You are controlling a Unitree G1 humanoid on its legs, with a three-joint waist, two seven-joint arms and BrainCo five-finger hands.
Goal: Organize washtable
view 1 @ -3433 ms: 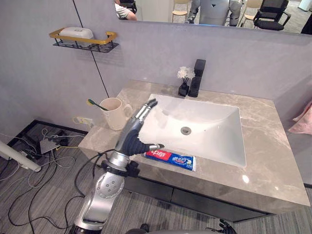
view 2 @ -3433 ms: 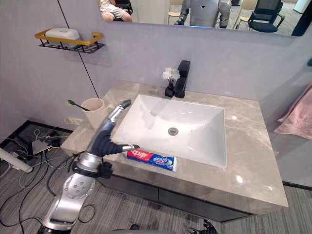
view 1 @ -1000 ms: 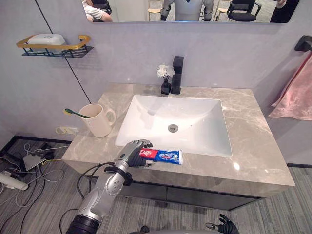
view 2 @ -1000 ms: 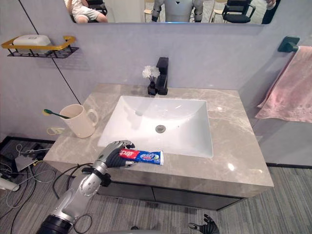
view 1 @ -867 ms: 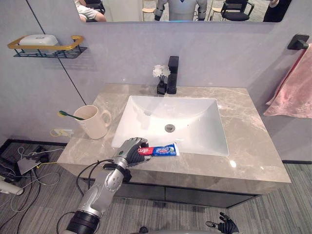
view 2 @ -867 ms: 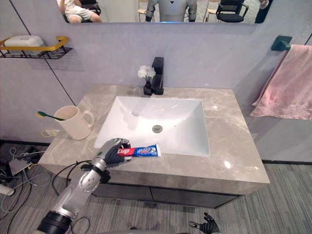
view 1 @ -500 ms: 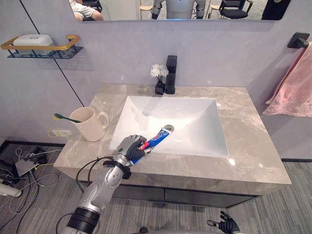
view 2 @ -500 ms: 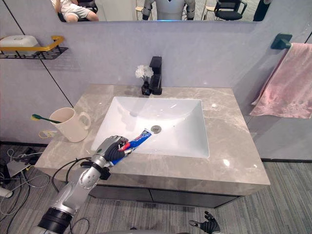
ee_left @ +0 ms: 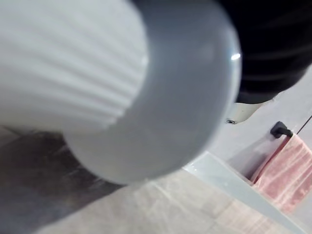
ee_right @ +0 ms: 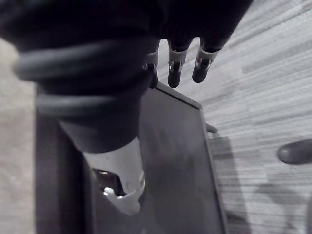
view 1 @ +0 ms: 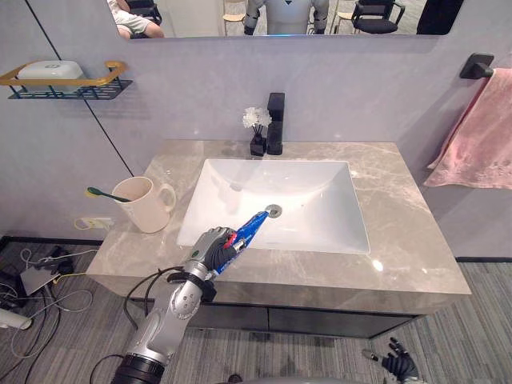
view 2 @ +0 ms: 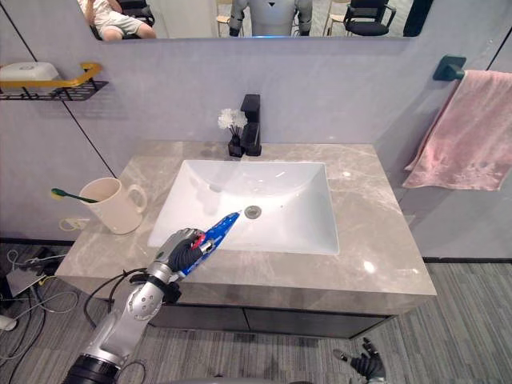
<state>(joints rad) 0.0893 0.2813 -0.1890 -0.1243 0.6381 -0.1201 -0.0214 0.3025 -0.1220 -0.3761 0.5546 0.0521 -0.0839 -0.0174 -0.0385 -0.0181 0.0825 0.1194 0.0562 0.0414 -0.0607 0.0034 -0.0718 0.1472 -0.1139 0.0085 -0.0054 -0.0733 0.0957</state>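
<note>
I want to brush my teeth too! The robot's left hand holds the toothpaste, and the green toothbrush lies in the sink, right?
Not quite. The left hand does hold the toothpaste, but the green toothbrush sits in the cream mug beside the sink, not in it. The left eye view shows this.

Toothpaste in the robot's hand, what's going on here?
The robot's left hand is curled round a blue and red toothpaste tube, holding it slanted above the front rim of the white rectangular sink. A cream mug with a green toothbrush stands on the grey marble counter to its left. The right hand hangs low by the floor, open.
</note>
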